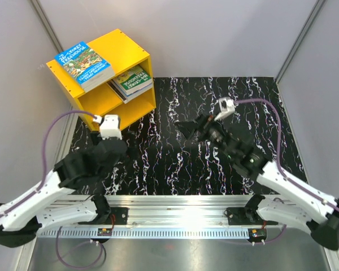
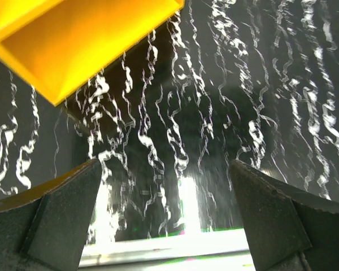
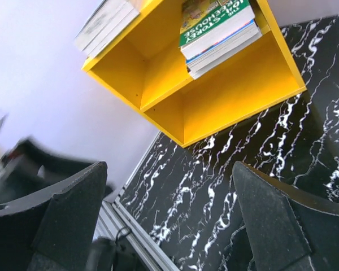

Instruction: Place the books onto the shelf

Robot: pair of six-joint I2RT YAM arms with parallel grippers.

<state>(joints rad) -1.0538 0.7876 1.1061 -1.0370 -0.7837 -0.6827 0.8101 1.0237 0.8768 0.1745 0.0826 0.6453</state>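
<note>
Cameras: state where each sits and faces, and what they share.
Top external: above and behind the bases, looking down on table, shelf, left arm and right arm.
Left wrist: on the left arm, aimed at the table and shelf corner past the open left gripper.
Right wrist: on the right arm, facing the shelf and its books past the open right gripper.
Shared: all three show the shelf and table.
</note>
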